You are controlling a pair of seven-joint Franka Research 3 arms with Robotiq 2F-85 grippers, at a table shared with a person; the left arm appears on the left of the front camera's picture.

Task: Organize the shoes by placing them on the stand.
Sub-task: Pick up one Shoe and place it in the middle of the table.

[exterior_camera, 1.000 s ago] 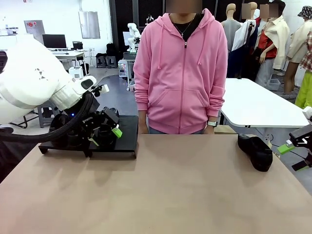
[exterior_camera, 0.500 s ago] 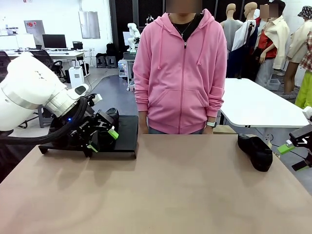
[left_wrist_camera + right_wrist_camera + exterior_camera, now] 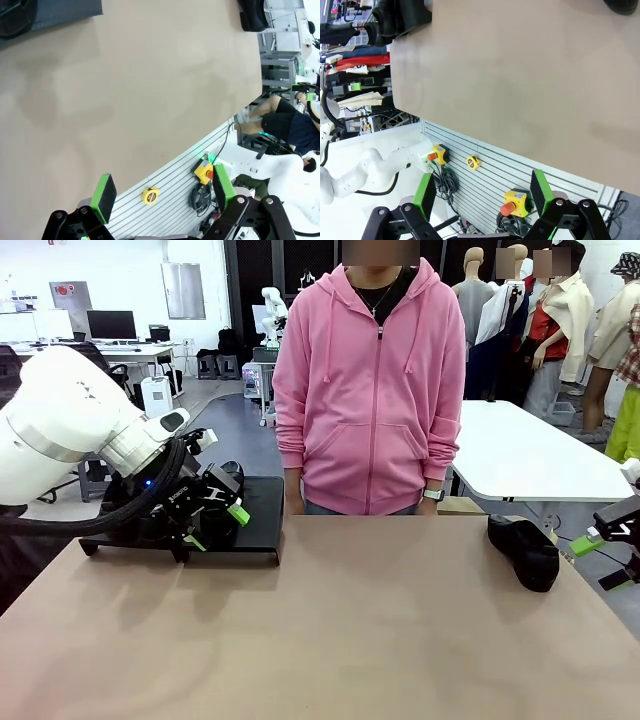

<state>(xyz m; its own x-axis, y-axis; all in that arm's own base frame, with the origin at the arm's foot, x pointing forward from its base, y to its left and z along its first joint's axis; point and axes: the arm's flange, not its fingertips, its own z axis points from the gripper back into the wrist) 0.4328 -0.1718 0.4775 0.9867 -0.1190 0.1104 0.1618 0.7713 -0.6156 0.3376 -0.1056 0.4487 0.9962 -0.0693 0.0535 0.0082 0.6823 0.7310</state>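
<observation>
One glossy black shoe [image 3: 526,551] lies on the table's far right, near the back edge; its end shows in the wrist views [image 3: 252,14] [image 3: 625,5]. The flat black stand [image 3: 258,512] sits at the back left. Dark shoes [image 3: 229,473] rest on it, mostly hidden behind my left arm; one shoe's opening [image 3: 12,17] shows beside the stand's edge [image 3: 60,15]. My left gripper [image 3: 215,527] hangs open in the air, short of the stand, with nothing between its green pads [image 3: 105,192]. My right gripper [image 3: 600,540] is open and empty at the right table edge, just right of the lone shoe.
A person in a pink hoodie [image 3: 370,390] stands at the far edge, hands down behind the table. The tan tabletop [image 3: 330,630] stretches bare between the stand and the lone shoe. A white table [image 3: 530,455] stands behind at the right.
My left gripper has turned a little while it stays short of the stand. The right arm and the lone shoe have not moved.
</observation>
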